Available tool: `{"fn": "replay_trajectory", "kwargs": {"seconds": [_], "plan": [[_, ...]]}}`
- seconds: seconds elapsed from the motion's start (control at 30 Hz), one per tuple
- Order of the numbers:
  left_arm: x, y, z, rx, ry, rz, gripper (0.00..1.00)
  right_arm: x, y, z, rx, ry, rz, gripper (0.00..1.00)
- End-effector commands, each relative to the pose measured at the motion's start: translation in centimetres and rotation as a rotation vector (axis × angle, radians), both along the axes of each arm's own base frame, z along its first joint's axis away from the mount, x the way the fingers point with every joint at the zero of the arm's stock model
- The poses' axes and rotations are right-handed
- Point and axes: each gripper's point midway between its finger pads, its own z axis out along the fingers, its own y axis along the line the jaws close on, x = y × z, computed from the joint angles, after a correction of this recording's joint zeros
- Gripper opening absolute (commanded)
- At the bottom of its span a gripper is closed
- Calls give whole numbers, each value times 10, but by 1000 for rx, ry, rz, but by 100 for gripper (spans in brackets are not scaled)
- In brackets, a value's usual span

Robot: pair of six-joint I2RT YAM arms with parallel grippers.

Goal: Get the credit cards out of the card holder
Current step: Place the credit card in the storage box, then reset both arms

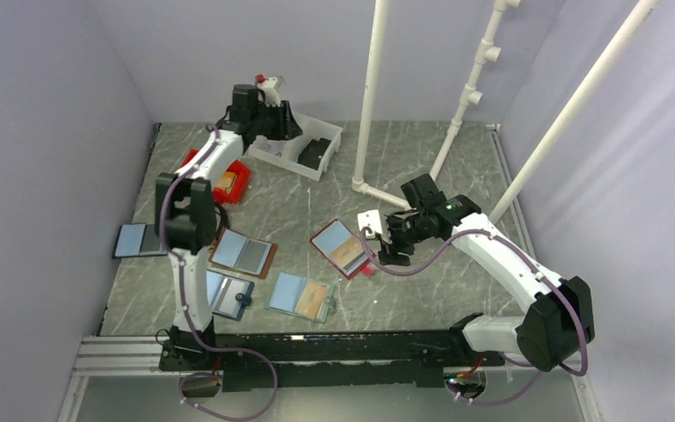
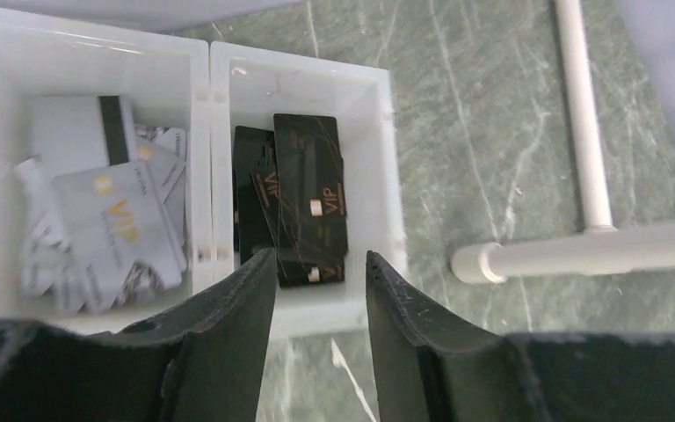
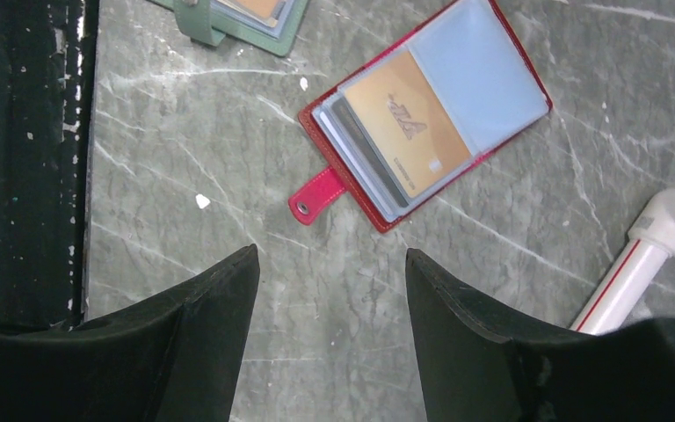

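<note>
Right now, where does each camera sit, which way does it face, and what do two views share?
Top external: above and behind, facing down at the table; left arm and right arm show.
Left wrist: on the left arm, faces down into the bin; left tool shows.
Right wrist: on the right arm, faces down at the holder; right tool shows.
Shared: top and right wrist show the holder.

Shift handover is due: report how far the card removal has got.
Done: black cards and silver cards lie sorted in the white bin, below the open, empty left gripper. In hand: the open right gripper hovers by the red card holder. Left: its gold card and the grey ones beneath sit sleeved.
</note>
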Motion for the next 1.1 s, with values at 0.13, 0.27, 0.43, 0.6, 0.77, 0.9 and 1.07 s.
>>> {"fn": "replay_trajectory", "kwargs": {"seconds": [0.13,0.27,0.43,0.6,0.77,0.9,1.07], "plan": [[-118,34,118,-42,-209,1,60,15,-9,22,99,-81,-95,66],[-190,50,120,-63,-190,-6,72,23,-20,31,155,-93,-177,66],[-261,80,110,34,-232,56,99,33,-36,47,213,-122,-265,68],[-296,121,88,195,-289,190,100,41,-50,62,249,-149,-343,69],[-321,134,83,203,-337,245,99,47,-57,82,282,-140,-409,72],[-330,141,89,211,-378,278,99,57,-62,104,272,-110,-483,99],[-331,141,91,216,-375,273,99,79,-75,130,250,-55,-668,100]]}}
